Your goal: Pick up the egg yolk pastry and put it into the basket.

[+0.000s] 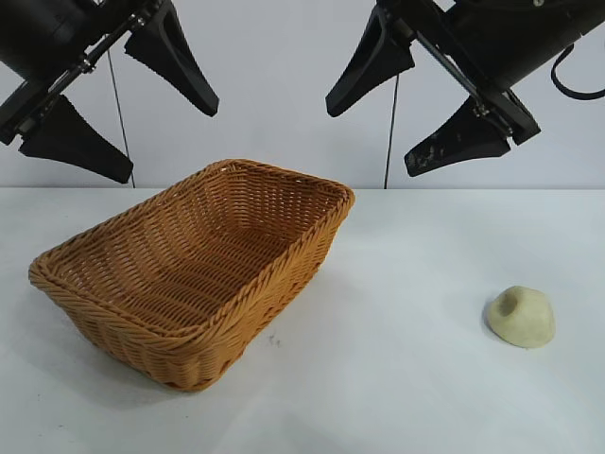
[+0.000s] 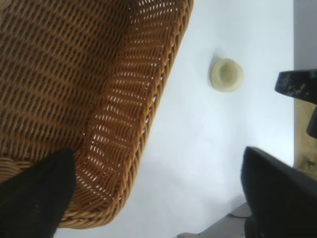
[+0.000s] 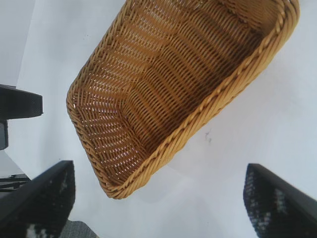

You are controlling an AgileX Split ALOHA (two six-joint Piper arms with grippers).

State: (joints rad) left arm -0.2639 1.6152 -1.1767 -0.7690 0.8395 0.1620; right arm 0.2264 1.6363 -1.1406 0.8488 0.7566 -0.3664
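The egg yolk pastry (image 1: 521, 316), a small pale yellow dome with a dimple, sits on the white table at the right; it also shows in the left wrist view (image 2: 227, 75). The orange-brown wicker basket (image 1: 284, 253) stands left of centre, empty; it also shows in the left wrist view (image 2: 148, 99) and the right wrist view (image 3: 124, 163). My left gripper (image 1: 128, 113) hangs open high above the basket's left end. My right gripper (image 1: 411, 109) hangs open high at the upper right, well above the pastry. Both are empty.
The white table (image 1: 397, 378) runs from the basket to the pastry and to the front. A pale wall stands behind. The right gripper's finger shows at the edge of the left wrist view (image 2: 297, 85).
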